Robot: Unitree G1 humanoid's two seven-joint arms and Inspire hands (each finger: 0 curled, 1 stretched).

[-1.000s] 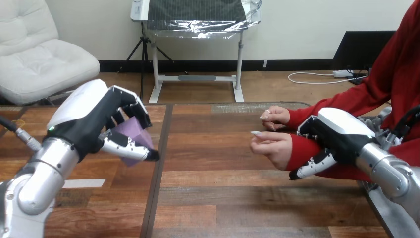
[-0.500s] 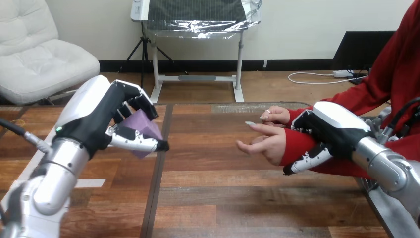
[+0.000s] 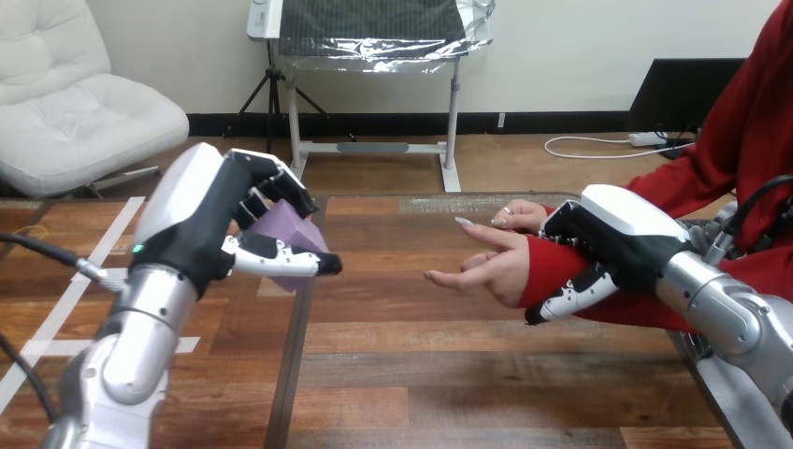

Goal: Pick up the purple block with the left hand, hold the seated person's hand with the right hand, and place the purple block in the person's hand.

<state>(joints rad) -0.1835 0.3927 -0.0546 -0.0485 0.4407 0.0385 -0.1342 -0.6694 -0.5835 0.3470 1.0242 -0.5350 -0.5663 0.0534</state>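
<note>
Aloft, purple block (image 3: 283, 234) pinched in left hand (image 3: 201, 220), right hand (image 3: 619, 245) curled round person's wrist (image 3: 547, 271)

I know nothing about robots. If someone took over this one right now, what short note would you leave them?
Left hand: fingers curled round the purple block, held above the table, apart from the person's hand.
Right hand: fingers and thumb curled round the person's wrist.
Done: block picked up, wrist held.
Left: carry the block across and set it in the person's open hand.
</note>
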